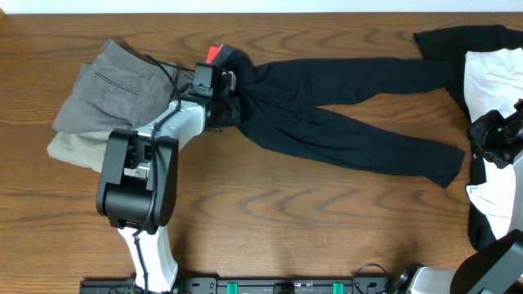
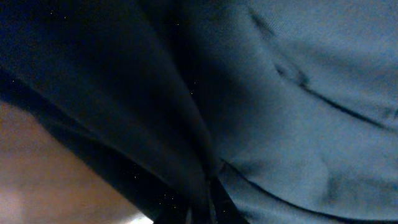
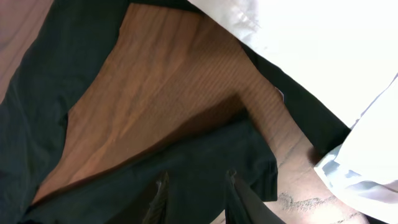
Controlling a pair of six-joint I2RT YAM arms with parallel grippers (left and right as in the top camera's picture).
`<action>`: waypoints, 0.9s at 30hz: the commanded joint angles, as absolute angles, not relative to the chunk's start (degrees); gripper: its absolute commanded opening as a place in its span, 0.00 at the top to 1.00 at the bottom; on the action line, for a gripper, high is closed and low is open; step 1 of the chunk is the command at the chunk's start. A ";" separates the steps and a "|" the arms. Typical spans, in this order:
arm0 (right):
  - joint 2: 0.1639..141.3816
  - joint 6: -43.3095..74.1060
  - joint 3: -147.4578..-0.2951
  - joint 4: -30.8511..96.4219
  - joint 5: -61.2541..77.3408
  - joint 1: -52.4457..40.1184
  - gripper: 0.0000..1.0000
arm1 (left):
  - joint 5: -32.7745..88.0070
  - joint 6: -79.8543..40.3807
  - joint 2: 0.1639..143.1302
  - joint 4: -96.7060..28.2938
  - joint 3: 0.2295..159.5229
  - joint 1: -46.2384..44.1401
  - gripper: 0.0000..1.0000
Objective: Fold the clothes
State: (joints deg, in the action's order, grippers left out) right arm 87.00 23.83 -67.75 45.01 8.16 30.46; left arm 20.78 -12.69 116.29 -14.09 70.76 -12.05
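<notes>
Black trousers (image 1: pixel 343 106) lie flat across the table (image 1: pixel 327 220): left gripper (image 1: pixel 227 88) pinches their waist end, moving it along, while right gripper (image 3: pixel 199 198) hovers spread and empty over a leg cuff.

Three camera views set around long black trousers (image 1: pixel 343 114) lying on a wooden table (image 1: pixel 270 220).

The overhead camera looks straight down from high above and takes in the trousers' full length, with table on every side. The left wrist camera is pressed close against the trousers' waist end, so blurred dark cloth fills nearly its whole frame, with a sliver of table below it. The right wrist camera looks down from a little farther off at the trousers' ankle end, showing a leg hem, bare wood and white cloth (image 3: pixel 323 56) beside it. Each wrist view shares its end of the trousers with the overhead view.
</notes>
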 commanded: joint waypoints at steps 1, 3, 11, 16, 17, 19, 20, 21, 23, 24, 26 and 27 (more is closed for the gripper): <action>87.39 23.05 -67.29 44.99 8.40 29.87 0.72 | 20.75 -15.16 114.37 -20.40 70.67 -11.81 0.94; 87.39 23.05 -67.29 44.75 8.40 29.87 0.72 | 20.51 -15.14 112.38 -26.09 70.76 -11.75 0.94; 87.39 23.07 -67.29 43.88 8.38 29.87 0.71 | 20.34 -15.35 103.85 -48.93 70.76 -12.60 0.94; 87.39 23.05 -67.29 43.35 8.38 29.87 0.71 | 20.23 -15.38 99.15 -54.87 70.78 -13.17 0.71; 87.39 23.05 -67.29 43.24 8.36 29.87 0.70 | 19.88 -15.38 97.93 -54.78 70.83 -13.13 0.66; 87.39 23.05 -67.29 43.05 8.36 29.87 0.69 | 17.54 -15.35 95.07 -54.26 71.29 -12.86 0.50; 87.39 23.07 -67.29 43.03 8.36 29.87 0.70 | 15.55 -15.35 93.67 -53.89 71.57 -12.82 0.41; 87.39 23.05 -67.29 43.03 8.36 29.87 0.69 | 12.60 -15.35 92.09 -53.10 71.66 -12.82 0.33; 87.39 23.05 -67.29 43.05 8.36 29.87 0.69 | 6.50 -14.87 89.62 -50.54 71.64 -12.82 0.21; 87.39 23.07 -67.29 43.05 8.38 29.87 0.69 | 4.34 -13.96 89.06 -49.15 71.64 -12.82 0.20; 87.39 23.07 -67.29 42.92 8.38 29.87 0.69 | 2.28 -10.83 89.14 -46.15 71.61 -12.82 0.20; 87.39 23.07 -67.29 42.85 8.38 29.87 0.68 | 2.31 -9.45 89.80 -44.84 71.57 -12.82 0.20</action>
